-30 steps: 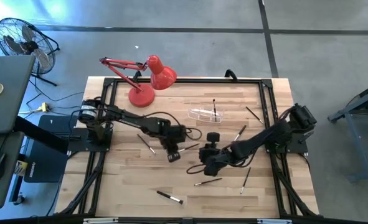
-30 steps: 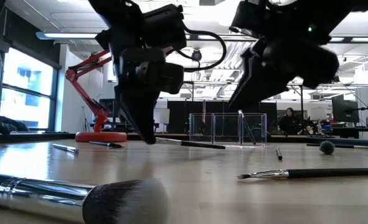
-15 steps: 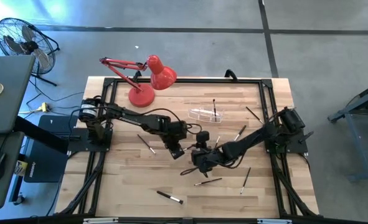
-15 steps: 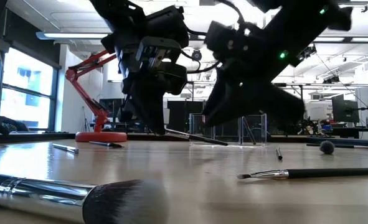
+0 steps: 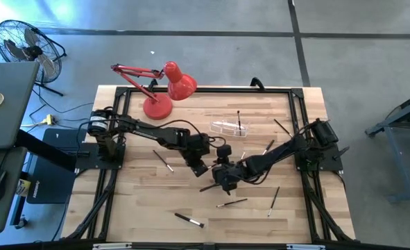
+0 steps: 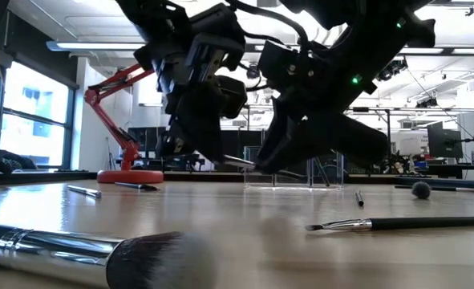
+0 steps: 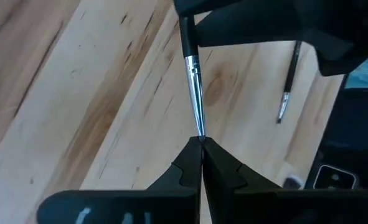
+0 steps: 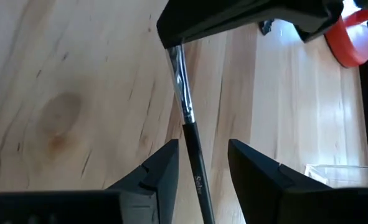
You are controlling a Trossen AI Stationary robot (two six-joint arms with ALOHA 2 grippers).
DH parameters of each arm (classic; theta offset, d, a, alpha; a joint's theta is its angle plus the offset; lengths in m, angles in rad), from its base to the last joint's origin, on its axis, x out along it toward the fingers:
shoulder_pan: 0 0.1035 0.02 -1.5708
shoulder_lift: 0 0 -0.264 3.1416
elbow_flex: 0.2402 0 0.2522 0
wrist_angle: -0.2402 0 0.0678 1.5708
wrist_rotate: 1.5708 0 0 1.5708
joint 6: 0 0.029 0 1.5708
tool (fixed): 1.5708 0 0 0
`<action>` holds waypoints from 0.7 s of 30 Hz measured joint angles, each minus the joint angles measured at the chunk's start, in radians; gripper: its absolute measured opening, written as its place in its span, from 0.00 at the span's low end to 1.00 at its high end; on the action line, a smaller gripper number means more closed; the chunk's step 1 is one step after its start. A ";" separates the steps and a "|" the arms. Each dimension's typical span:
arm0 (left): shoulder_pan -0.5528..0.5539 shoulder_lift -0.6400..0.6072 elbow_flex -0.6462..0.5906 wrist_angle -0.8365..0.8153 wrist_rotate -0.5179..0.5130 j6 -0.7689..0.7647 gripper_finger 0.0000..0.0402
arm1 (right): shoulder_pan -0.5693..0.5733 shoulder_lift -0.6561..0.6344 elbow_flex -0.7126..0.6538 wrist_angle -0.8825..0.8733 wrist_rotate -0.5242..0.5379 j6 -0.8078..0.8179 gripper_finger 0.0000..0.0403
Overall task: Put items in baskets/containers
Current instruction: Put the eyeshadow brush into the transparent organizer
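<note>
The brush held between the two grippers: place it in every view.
High view: brush mid-table.
Low view: brush centre.
Left wrist view: brush centre, tip in shut left gripper.
Right wrist view: brush centre, between open right gripper's fingers.
Landmark: red lamp, absent only from left wrist view.

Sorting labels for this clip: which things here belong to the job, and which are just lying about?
Job: held brush, clear holder, loose brushes, left end effector shut on it, right end effector open around it.
Lying about: red lamp, floor fan.
</note>
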 joint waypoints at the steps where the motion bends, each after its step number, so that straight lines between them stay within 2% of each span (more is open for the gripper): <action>1: 0.000 0.000 0.000 0.007 0.001 -0.007 0.00 | 0.000 0.000 0.000 -0.008 0.000 0.000 0.33; 8: 0.000 0.000 0.000 0.028 0.016 -0.017 0.00 | 0.000 0.000 0.000 -0.084 0.000 0.000 0.33; 15: 0.000 0.000 0.000 0.028 0.018 -0.039 0.00 | 0.000 0.000 0.000 -0.089 0.028 0.000 0.32; 21: 0.000 0.000 0.000 0.038 0.031 -0.042 0.00 | -0.003 0.000 0.000 -0.090 0.038 0.000 0.25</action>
